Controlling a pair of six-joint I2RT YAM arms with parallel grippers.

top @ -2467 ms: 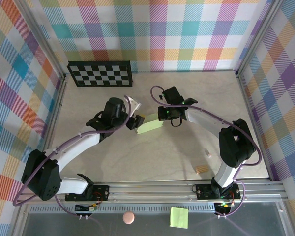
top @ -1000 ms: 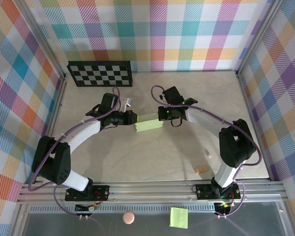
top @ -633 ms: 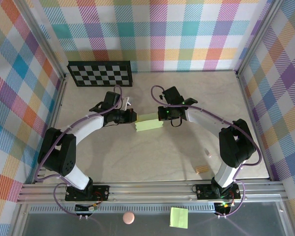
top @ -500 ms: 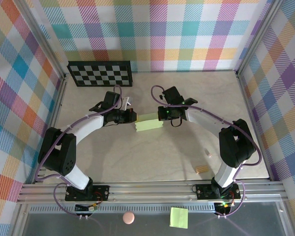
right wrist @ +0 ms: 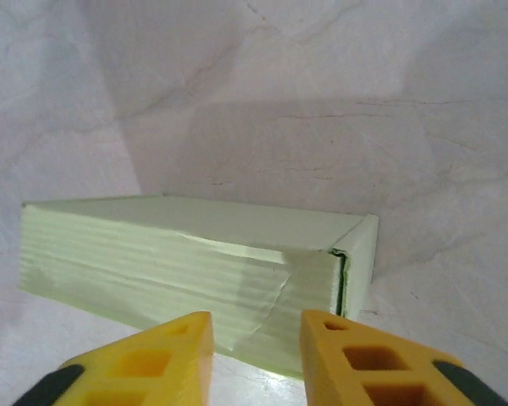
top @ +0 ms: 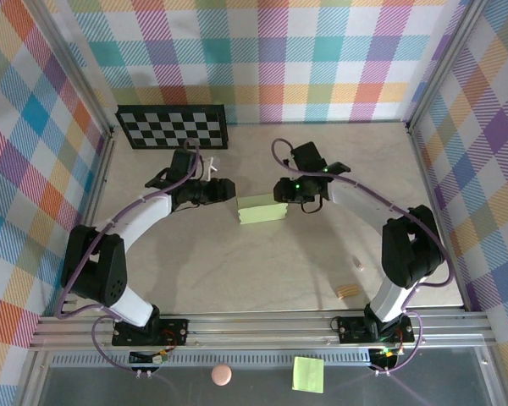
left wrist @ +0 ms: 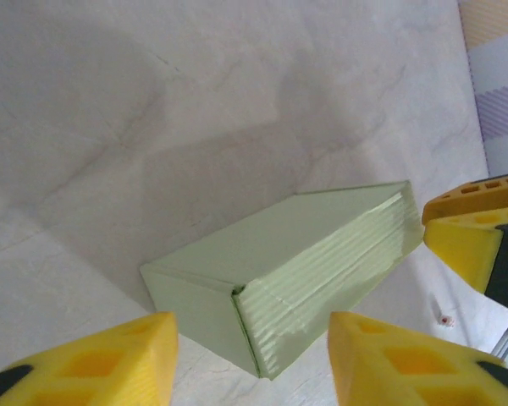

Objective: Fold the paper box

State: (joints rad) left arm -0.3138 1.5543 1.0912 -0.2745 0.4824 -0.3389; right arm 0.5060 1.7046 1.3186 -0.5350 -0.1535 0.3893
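The paper box (top: pixel 262 209) is a closed pale lime-green block lying flat on the table at mid-centre. My left gripper (top: pixel 226 190) hangs just off its upper left corner, open and apart from it. My right gripper (top: pixel 282 191) sits just past its upper right edge, open too. In the left wrist view the paper box (left wrist: pixel 279 262) shows one end and a long ribbed side beyond my yellow fingers (left wrist: pixel 93 364), with nothing between them. In the right wrist view the paper box (right wrist: pixel 178 254) lies beyond the parted fingers (right wrist: pixel 381 359), its end flap seam showing at the right.
A checkerboard (top: pixel 173 126) leans at the back left wall. A small wooden piece (top: pixel 347 290) and a tiny white bit (top: pixel 356 266) lie at the front right. Beyond the front rail are a bright green sticky note (top: pixel 308 373) and a pink ball (top: pixel 221 374). Plaid walls close in three sides.
Both grippers have opened and drawn back from the box ends, left one up-left, right one up-right. The box now rests free on the table, slightly further right.
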